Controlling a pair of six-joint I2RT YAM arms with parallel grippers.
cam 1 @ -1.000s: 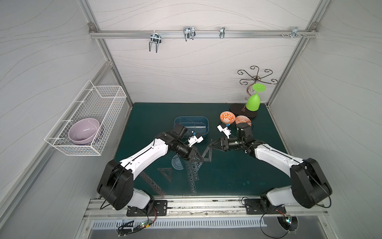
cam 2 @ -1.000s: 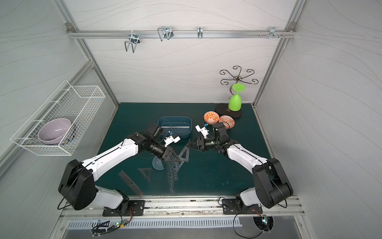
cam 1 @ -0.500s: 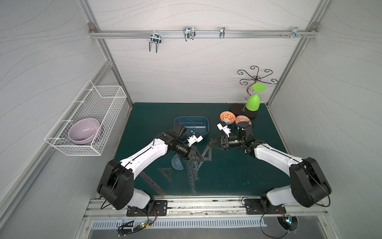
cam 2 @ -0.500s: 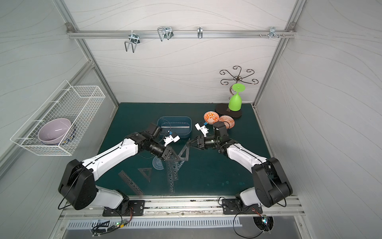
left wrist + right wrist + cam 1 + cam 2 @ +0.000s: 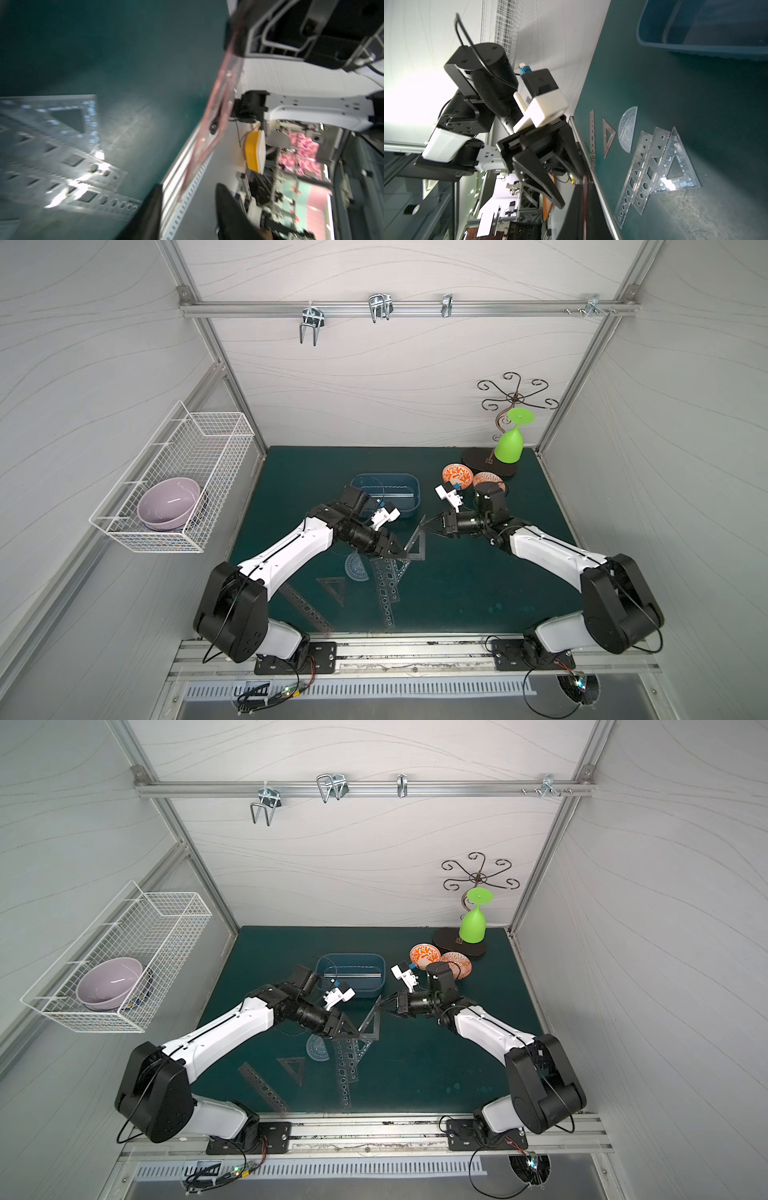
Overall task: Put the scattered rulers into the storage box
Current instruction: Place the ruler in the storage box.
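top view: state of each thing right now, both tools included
left tool, open
right tool, shut on the set square
set square, gripped at one end, clear of the left tool's fingers
storage box, upright, one straight ruler inside
protractor, lying flat
stencil rulers, flat, overlapping
green glass, upside down

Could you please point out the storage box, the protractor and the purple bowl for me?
storage box (image 5: 395, 484), in a top view, a bare part of its inside.
protractor (image 5: 355, 570), in a top view, its middle.
purple bowl (image 5: 168, 502), in a top view, its inner wall.
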